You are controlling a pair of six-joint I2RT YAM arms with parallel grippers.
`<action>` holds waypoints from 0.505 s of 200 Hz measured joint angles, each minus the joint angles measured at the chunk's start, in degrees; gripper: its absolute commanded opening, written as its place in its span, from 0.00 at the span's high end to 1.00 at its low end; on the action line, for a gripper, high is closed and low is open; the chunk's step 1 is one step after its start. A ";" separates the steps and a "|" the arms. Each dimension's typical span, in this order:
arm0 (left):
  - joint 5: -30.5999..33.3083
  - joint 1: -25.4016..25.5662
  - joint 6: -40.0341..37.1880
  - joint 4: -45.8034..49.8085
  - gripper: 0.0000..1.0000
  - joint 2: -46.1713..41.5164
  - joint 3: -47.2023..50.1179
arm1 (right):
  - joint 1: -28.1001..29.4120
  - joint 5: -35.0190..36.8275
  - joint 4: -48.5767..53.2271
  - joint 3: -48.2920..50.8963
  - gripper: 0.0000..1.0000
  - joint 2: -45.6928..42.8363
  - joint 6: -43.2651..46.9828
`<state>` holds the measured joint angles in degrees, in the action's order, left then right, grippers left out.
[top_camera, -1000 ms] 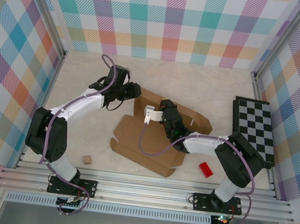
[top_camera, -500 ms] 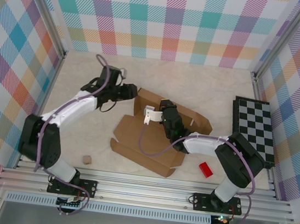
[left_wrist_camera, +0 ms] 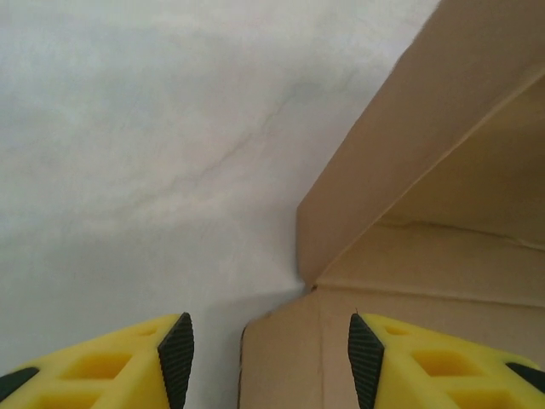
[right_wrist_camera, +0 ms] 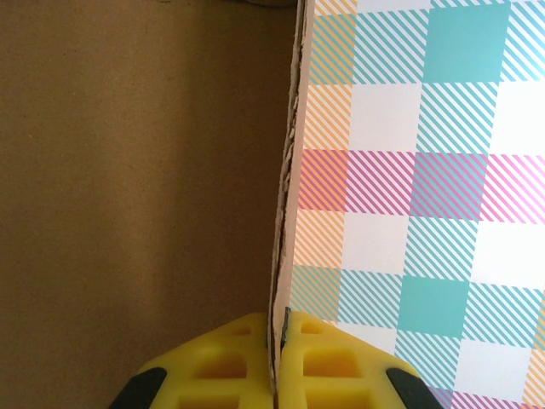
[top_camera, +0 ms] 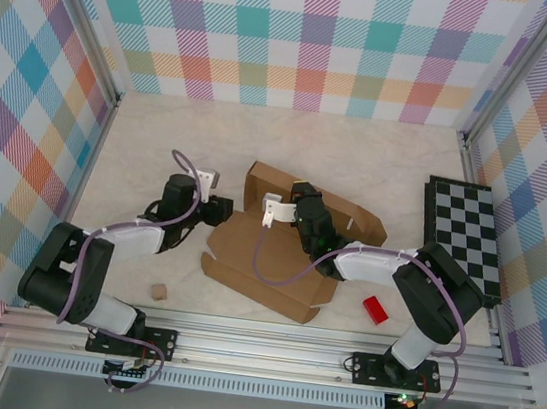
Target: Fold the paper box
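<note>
Where the right pincer [right_wrist_camera: 279, 345] grips, the paper box [right_wrist_camera: 128, 170] shows corrugated edge.

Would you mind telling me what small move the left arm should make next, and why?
Probably ease the left gripper forward and close on the paper box at its corner flap. In the left wrist view its fingers stand apart with the cardboard corner between them, ungripped, while the right gripper is shut on a panel's edge, steadying it.
</note>
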<state>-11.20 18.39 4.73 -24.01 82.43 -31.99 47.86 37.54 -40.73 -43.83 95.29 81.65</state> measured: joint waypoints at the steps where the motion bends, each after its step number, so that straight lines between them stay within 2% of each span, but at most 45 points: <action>1: 0.17 0.26 -0.17 -0.31 0.46 0.11 -0.09 | 0.00 0.00 0.00 0.00 1.00 0.00 0.00; 25: 2.23 4.94 -3.56 -4.37 0.48 2.01 -2.38 | 0.00 0.00 -0.04 0.00 1.00 0.02 0.04; 53: 5.07 7.89 -5.73 -6.64 0.52 5.03 -4.59 | 0.07 0.24 -0.31 0.00 1.00 0.22 0.31; 101: 10.80 8.96 -7.32 -6.62 0.72 10.62 -7.02 | 0.70 2.10 -3.48 0.00 1.00 2.10 2.08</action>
<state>-0.40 27.35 -2.59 -30.63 93.06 -39.00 48.56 39.64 -44.21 -43.83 97.38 83.72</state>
